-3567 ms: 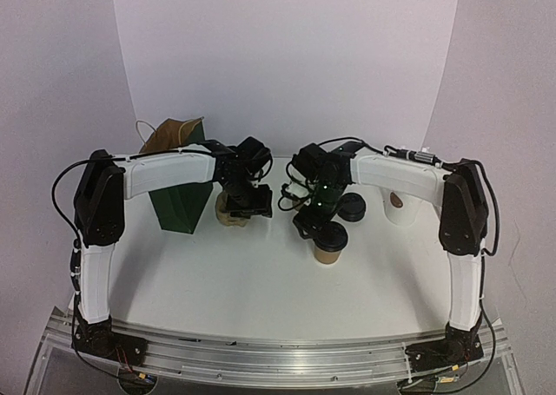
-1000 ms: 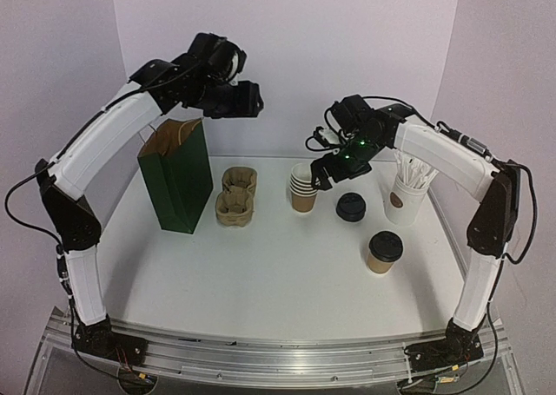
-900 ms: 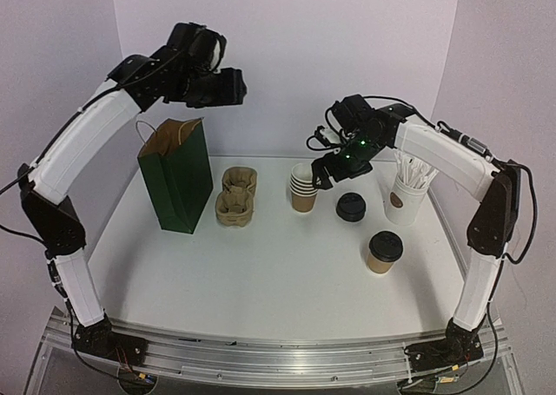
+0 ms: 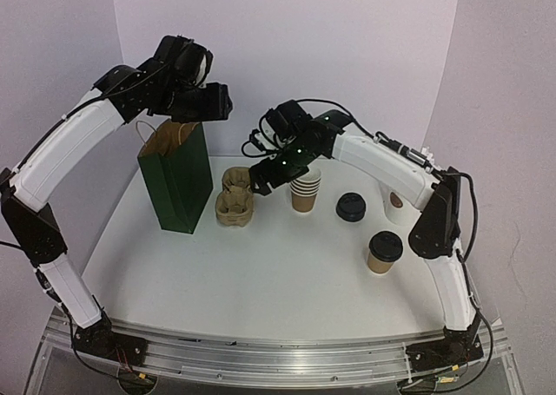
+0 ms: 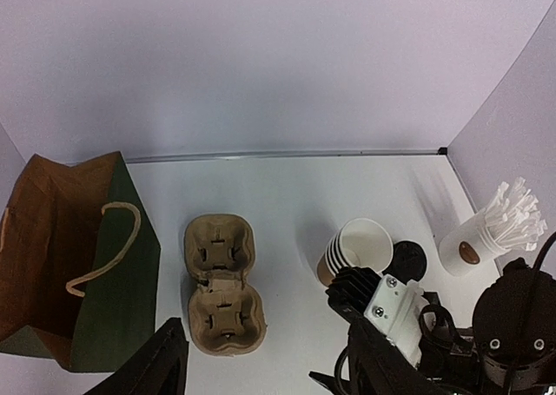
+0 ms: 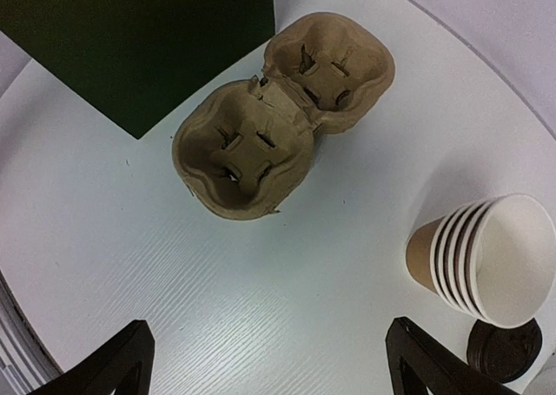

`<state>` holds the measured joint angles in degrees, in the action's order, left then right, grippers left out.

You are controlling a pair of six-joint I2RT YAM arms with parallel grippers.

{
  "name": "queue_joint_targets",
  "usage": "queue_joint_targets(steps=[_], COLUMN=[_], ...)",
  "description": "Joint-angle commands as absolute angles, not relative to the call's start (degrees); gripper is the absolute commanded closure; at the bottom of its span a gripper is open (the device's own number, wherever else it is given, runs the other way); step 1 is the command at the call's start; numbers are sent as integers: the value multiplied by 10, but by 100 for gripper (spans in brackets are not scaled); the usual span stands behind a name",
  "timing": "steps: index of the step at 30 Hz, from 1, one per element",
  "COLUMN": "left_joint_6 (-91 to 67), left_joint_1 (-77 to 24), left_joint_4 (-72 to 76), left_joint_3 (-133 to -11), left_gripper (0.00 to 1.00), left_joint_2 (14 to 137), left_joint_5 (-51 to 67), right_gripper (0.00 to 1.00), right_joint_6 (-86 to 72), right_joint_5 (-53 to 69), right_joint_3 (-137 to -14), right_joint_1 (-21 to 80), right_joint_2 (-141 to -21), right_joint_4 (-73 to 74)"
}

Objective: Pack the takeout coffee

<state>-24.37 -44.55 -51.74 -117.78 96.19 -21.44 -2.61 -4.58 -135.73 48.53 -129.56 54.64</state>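
We note takeout coffee (image 4: 383,252) upright, lidded, long axis vertical, near tabletop (image 4: 261,282) right edge; open room leftward. Left tool (image 4: 215,102), right tool (image 6: 268,330) spread wide, holding nothing.

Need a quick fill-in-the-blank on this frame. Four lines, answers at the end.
1. The pulp carrier has ___ wells, each empty.
2. The stack of empty cups stands between the pulp carrier and a loose black ___.
3. The lidded coffee cup stands on the ___, not in the bag.
4. The green paper bag stands upright with its mouth ___.

Missing words: two; lid; table; open.
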Motion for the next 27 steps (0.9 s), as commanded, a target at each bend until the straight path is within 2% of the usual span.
queue_joint_targets(steps=[1, 6, 9, 18, 24, 27], left_joint_6=[-260, -271, -286, -325, -423, -488], left_joint_1=[-439, -439, -439, -439, -438, -439], left_joint_4=[-549, -579, -588, -634, -777, -770], left_joint_3=[-1213, -1220, -1202, -1225, -1362, -1345], left_gripper=[38, 39, 43, 44, 45, 45], left_joint_2=[960, 982, 994, 1069, 1202, 1228], left_joint_5=[-198, -139, -130, -144, -207, -202], right_gripper=[10, 12, 13, 13, 11, 11], right_joint_6=[51, 37, 51, 79, 55, 51], right_joint_5=[-58, -77, -87, -175, -211, -217], right_joint_3=[-1405, -1420, -1348, -1012, -950, -955], right_joint_1=[495, 495, 495, 494, 494, 494], right_joint_2=[-1338, -1325, -1258, -999, -904, -903], right_joint_4=[528, 514, 497, 479, 483, 489])
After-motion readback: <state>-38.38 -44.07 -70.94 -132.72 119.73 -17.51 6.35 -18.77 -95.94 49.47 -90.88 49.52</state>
